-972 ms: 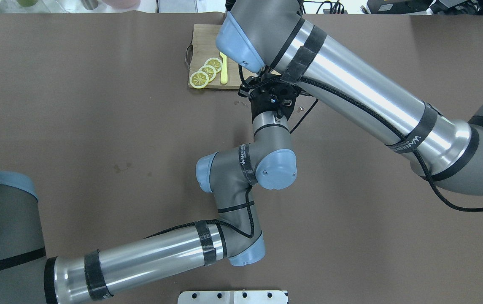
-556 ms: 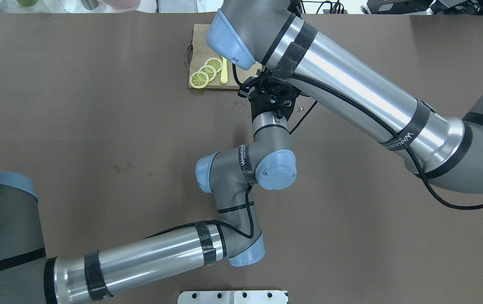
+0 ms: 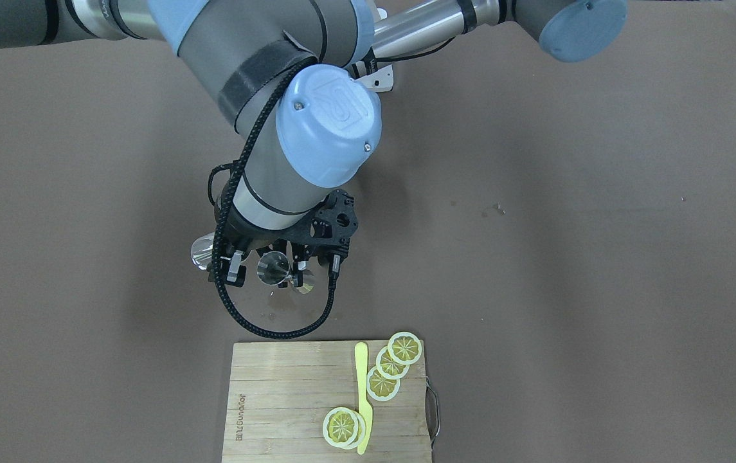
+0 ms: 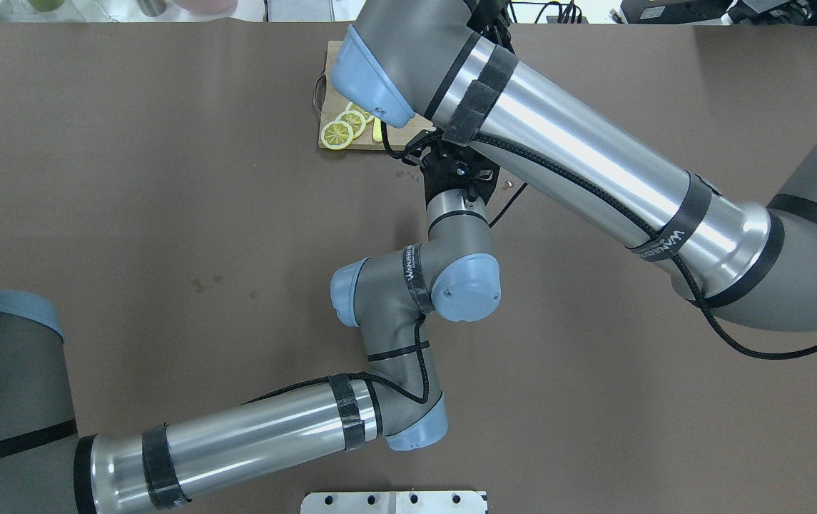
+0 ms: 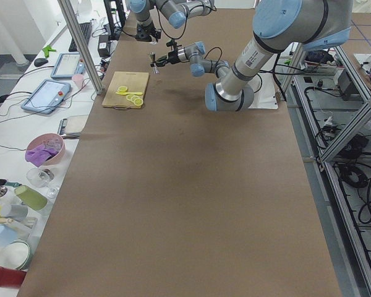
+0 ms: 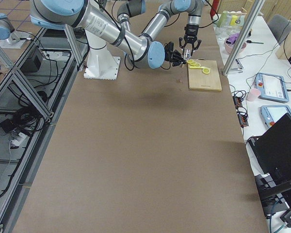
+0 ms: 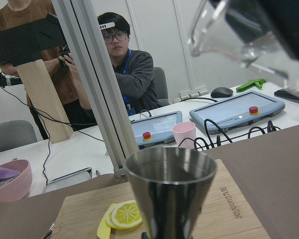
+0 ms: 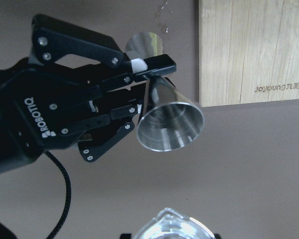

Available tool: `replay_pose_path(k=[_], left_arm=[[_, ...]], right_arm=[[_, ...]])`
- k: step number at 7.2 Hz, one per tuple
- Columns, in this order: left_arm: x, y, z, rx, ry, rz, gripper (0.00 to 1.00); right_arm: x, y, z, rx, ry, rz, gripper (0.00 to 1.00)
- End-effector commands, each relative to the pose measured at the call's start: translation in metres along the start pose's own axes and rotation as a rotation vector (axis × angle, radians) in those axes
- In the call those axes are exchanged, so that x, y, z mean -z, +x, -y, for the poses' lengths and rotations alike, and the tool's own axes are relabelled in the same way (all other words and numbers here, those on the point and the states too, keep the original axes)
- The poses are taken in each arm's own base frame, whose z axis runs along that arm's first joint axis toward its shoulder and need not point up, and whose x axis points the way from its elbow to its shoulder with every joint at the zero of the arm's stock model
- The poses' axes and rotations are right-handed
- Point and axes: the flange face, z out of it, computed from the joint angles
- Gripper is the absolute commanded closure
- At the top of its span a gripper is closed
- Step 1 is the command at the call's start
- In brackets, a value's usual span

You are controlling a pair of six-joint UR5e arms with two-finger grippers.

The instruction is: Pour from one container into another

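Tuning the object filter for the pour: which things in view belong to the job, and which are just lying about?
Job in hand:
- glass cup, held up above the jigger
- metal jigger, clamped in the left gripper

Lying about:
- wooden cutting board
- lemon slices on it
- yellow utensil on it
- pink cup on the side desk

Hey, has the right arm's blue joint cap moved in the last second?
Yes. In the overhead view the blue joint cap slid leftward over the cutting board, now hiding part of the lemon slices.
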Motion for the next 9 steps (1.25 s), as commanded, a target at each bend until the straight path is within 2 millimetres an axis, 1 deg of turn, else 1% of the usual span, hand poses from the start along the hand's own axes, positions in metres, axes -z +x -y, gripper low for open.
replay_pose_path(k=[1,4,6,8,9], left_arm=[[0.0,-0.001,-0.001,-0.002,0.0,0.001,1.0],[0.0,0.0,0.001,0.002,0.001,-0.001,1.0],[0.0,0.0,0.0,0.001,0.0,0.0,1.0],[0.0,0.0,0.0,0.001,0.0,0.0,1.0],[0.0,0.0,0.001,0.002,0.001,-0.001,1.0]], right_arm=[[0.003,0.002,0.007,0.029,-0.037,-0.011,1.0],[-0.002,0.009,0.016,0.033,-0.075,0.008,1.0],[-0.003,0.006,0.019,0.04,-0.102,0.017,1.0],[0.003,0.007,0.023,0.073,-0.13,0.012,1.0],[0.004,0.004,0.025,0.094,-0.145,0.007,1.0]])
